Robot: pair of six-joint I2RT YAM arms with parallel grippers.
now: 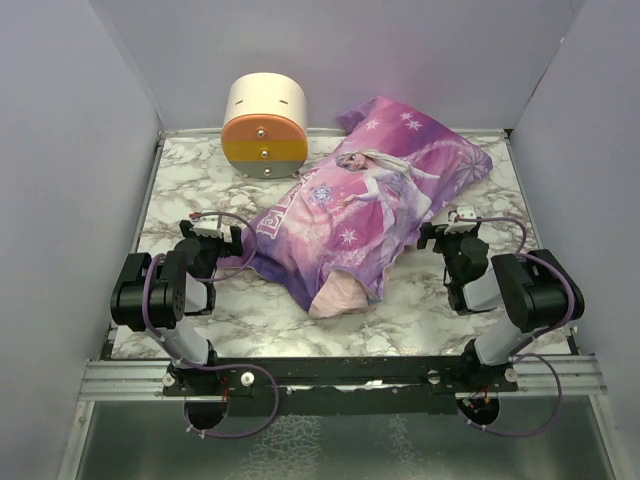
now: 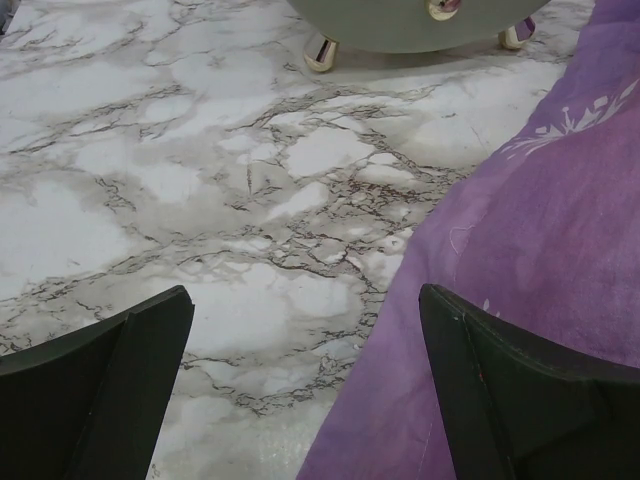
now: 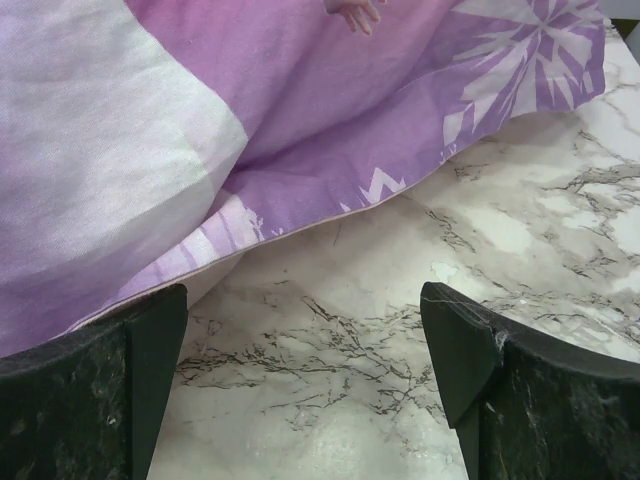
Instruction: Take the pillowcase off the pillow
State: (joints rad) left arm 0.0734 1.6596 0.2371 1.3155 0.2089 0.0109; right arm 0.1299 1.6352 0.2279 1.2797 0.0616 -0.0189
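Observation:
The purple-pink pillowcase (image 1: 370, 205) with the princess print lies stuffed and diagonal across the marble table, from near centre to far right. Its near end (image 1: 340, 293) shows pale pink inner fabric. The pillow is hidden inside it. My left gripper (image 1: 235, 242) is open and empty, low beside the case's left near corner. In the left wrist view its right finger overlaps the purple cloth (image 2: 540, 230). My right gripper (image 1: 440, 238) is open and empty just right of the case. The right wrist view shows the case's hem (image 3: 330, 110) lying just ahead of the open gripper (image 3: 305, 295).
A cream-and-orange round drawer unit (image 1: 265, 125) stands at the back left, its gold feet showing in the left wrist view (image 2: 320, 50). Grey walls close in the table (image 1: 190, 180) on three sides. A metal rail runs along the near edge.

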